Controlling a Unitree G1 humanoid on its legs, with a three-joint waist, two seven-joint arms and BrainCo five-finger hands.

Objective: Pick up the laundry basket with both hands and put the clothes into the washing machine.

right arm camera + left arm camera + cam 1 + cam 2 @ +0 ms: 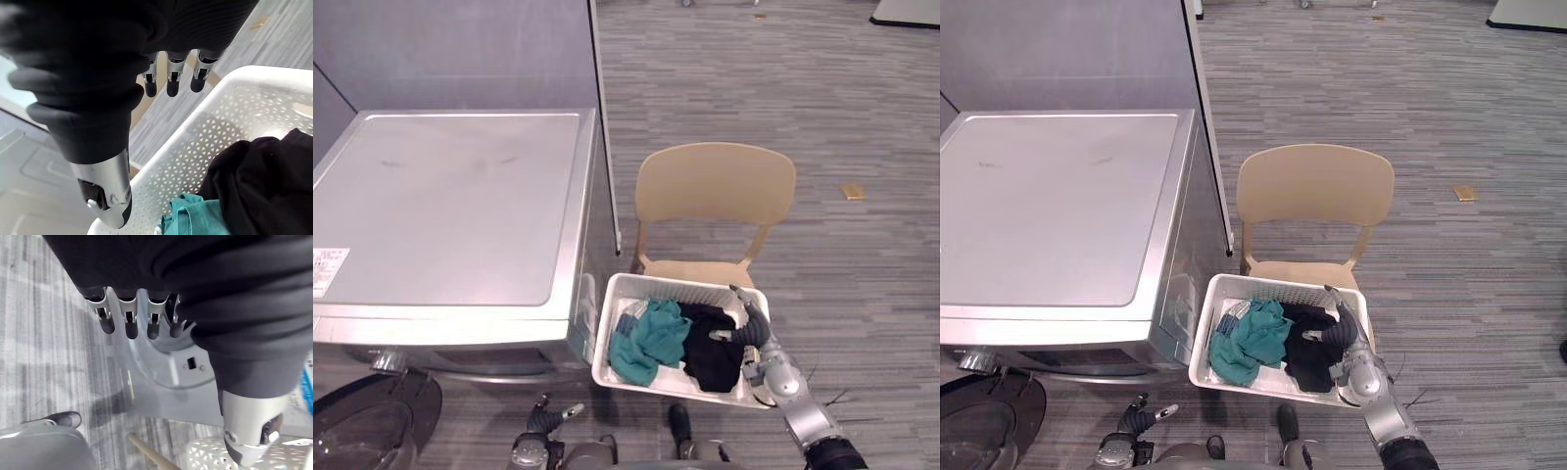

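A white laundry basket sits at the front of a tan chair, just right of the washing machine. In it lie a teal garment and a black garment. My right hand hovers over the basket's right rim, its fingers straight and holding nothing. My left hand is low, in front of the machine and left of the basket, with relaxed fingers and an empty palm. The machine's round door hangs open at the lower left.
A grey partition stands behind the machine, its edge running down beside the chair. Striped grey carpet spreads to the right and behind the chair, with a small tan scrap lying on it.
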